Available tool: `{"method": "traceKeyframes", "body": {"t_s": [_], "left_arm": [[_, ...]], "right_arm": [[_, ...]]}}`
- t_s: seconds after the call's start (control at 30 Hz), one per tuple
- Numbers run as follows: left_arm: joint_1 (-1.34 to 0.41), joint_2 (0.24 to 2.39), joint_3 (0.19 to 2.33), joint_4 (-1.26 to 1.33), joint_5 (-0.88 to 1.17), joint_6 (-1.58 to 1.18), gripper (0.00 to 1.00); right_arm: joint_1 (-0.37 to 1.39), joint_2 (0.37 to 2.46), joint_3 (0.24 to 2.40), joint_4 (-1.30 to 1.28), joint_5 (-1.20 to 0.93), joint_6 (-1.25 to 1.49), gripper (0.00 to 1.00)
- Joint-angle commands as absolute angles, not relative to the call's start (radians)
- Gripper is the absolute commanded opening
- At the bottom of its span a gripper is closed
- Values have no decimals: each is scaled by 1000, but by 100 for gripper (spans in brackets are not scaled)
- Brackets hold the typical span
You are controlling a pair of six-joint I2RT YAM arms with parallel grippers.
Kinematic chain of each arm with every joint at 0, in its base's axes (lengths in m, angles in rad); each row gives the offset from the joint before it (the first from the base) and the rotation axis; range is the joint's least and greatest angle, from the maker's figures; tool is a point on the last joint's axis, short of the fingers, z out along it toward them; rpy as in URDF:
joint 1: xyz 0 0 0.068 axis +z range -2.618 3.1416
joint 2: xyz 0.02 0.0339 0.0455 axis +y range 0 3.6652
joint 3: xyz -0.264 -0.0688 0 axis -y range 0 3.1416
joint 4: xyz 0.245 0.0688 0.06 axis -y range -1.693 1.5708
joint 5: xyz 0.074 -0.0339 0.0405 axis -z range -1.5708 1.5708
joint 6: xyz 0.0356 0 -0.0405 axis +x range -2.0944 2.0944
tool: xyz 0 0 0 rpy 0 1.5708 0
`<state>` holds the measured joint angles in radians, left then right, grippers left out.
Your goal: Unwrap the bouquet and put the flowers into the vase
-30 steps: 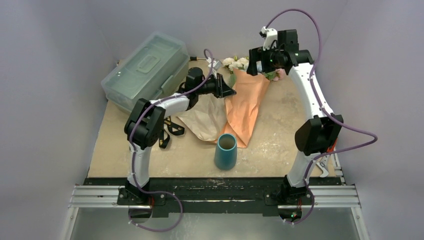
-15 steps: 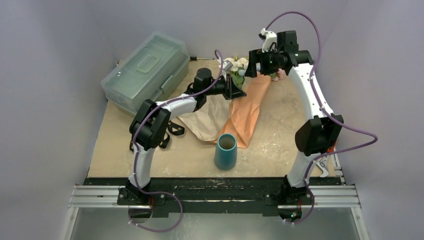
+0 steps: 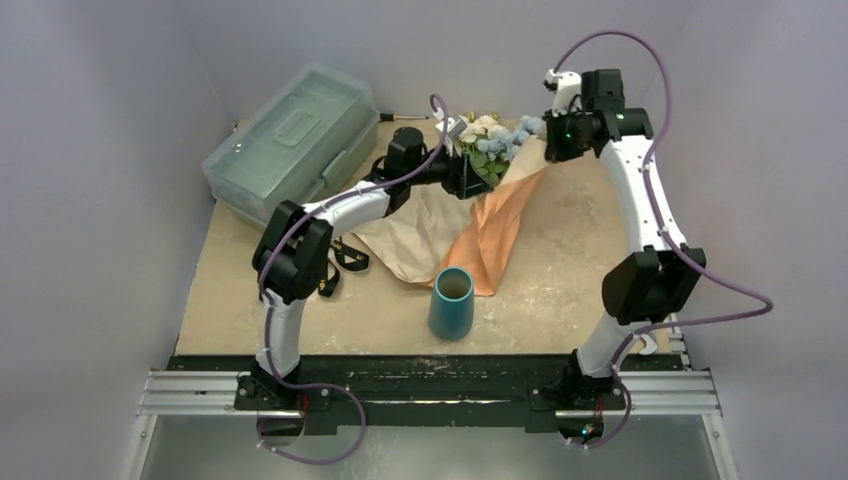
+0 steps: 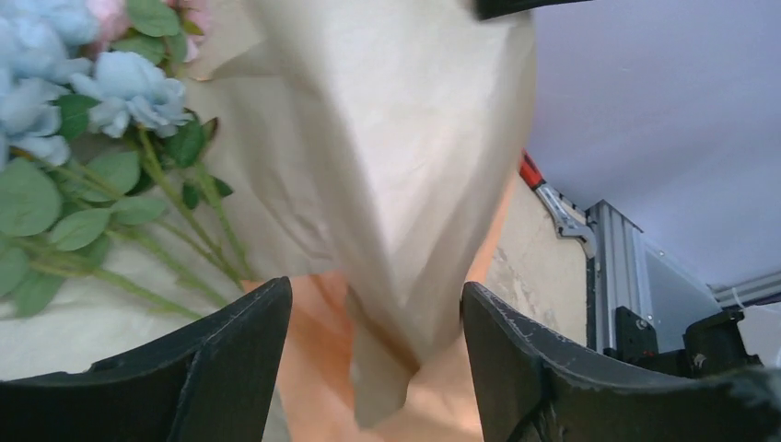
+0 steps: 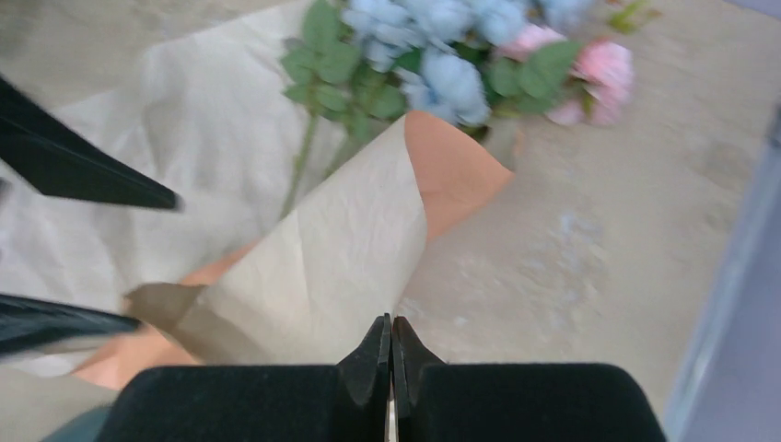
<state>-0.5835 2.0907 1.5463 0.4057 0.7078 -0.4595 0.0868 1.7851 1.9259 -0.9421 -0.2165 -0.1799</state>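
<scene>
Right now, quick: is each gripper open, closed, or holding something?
Left gripper: open, gripping nothing.
Right gripper: closed, pinching the edge of the paper wrap.

No text, label, brand, number or sign can be read in any view. The black ribbon [image 3: 350, 260], lying on the table at about ten o'clock from the vase [image 3: 451, 303], is too small and dark for any lettering to be made out. The wrapping paper [image 5: 322, 267], seen close up from both wrists, is plain tan and orange.
</scene>
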Motion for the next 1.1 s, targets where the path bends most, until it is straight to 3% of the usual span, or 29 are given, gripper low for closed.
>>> {"method": "traceKeyframes", "body": {"t_s": [0.0, 0.27, 0.57, 0.67, 0.8, 0.87, 1.07], "left_arm": [[-515, 1946, 1547, 292, 642, -318, 69], [-451, 1876, 1495, -81, 501, -28, 75], [-415, 1915, 1474, -180, 299, 56, 86], [-411, 1977, 1550, -223, 252, 80, 94], [-403, 2045, 1615, -240, 225, 102, 98], [-400, 2075, 1645, -229, 223, 117, 99], [-374, 2210, 1785, -234, 323, 77, 98]], "right_arm": [[-36, 1639, 1838, -980, -36, -332, 0], [-186, 1520, 1574, -912, 141, -589, 0], [-259, 1482, 1294, -738, 281, -796, 0], [-271, 1522, 1282, -734, 306, -812, 19], [-275, 1562, 1333, -774, 270, -803, 61], [-275, 1587, 1383, -801, 242, -796, 69], [-276, 1663, 1559, -917, 72, -758, 79]]}}
